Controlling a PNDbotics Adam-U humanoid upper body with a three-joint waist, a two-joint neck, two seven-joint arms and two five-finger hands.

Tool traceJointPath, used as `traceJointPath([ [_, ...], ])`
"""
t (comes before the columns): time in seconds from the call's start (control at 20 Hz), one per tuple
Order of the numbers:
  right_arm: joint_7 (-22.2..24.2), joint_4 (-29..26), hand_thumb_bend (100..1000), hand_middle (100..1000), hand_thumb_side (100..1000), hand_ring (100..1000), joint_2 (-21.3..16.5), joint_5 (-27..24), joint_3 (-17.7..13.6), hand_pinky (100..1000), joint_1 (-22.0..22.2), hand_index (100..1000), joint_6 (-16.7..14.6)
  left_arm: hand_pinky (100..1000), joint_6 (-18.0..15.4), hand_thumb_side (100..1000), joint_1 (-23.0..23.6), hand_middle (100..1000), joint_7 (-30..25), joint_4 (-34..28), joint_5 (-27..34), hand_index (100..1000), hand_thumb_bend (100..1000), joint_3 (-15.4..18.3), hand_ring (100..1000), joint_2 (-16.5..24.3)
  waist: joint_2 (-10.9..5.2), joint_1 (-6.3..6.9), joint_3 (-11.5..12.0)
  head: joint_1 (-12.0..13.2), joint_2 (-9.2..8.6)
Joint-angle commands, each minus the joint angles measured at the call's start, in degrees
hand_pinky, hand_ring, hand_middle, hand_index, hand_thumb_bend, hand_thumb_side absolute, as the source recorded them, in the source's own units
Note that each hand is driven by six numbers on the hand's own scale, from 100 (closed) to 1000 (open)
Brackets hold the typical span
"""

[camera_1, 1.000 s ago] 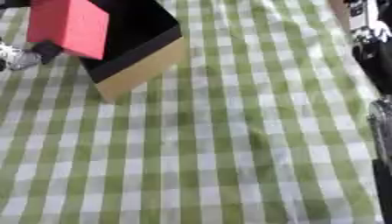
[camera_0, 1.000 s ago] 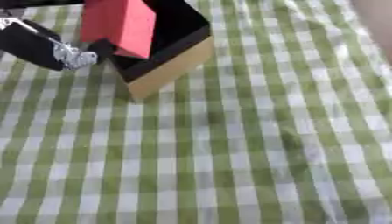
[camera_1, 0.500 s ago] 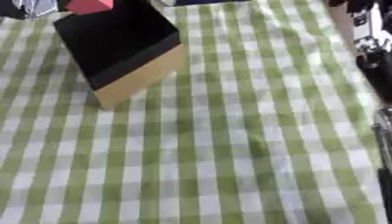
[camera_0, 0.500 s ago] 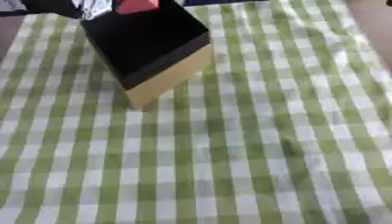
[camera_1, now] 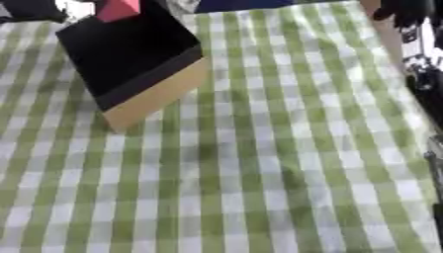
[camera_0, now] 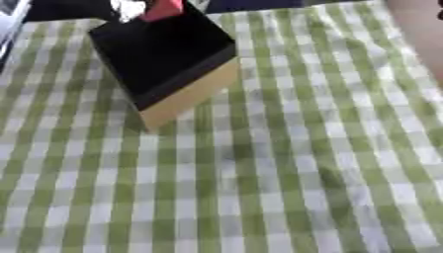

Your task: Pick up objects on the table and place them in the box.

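The box, black inside with a tan outer wall, stands open at the upper left of the green checked cloth. A red thing shows at the box's far rim and is cut off by the top edge. Right beside it sits a blurred silver-white part of my left hand, with the dark arm behind it. I cannot make out whether the hand holds the red thing. Black parts of my right arm and hand run down the right edge, away from the box.
The green and white checked cloth covers the table, with soft creases at the lower right. A bare pinkish strip lies past the cloth's far right edge.
The red thing went from low over the box's left side to its far rim at the top edge. My left hand moved with it from left of the box.
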Motion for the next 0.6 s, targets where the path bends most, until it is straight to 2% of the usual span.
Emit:
traceJointPath([
  [0.05, 0.03, -1.16, 100, 488, 692, 773, -0.91, -0.52, -0.08, 795, -0.73, 681, -0.05, 325, -2.09, 169, -1.62, 443, 0.20, 3.80, -1.90, 572, 100, 0.18, 504, -0.29, -0.98, -0.13, -0.05, 0.08, -0.51],
  [0.35, -0.11, -1.16, 100, 488, 692, 773, -0.67, -0.56, -0.24, 795, -0.71, 681, -0.07, 335, -6.10, 165, -2.17, 445, 1.20, 12.06, -4.28, 580, 100, -0.06, 516, -2.36, -0.83, -0.13, -0.46, 0.11, -0.18],
  [0.6, -0.13, -1.16, 100, 488, 693, 772, -0.57, -0.63, -0.21, 795, -0.66, 681, -0.07, 357, -8.61, 171, -2.10, 469, 2.06, 15.99, -6.25, 612, 100, -0.05, 537, -3.20, -0.77, -0.09, -0.50, 0.15, -0.02],
])
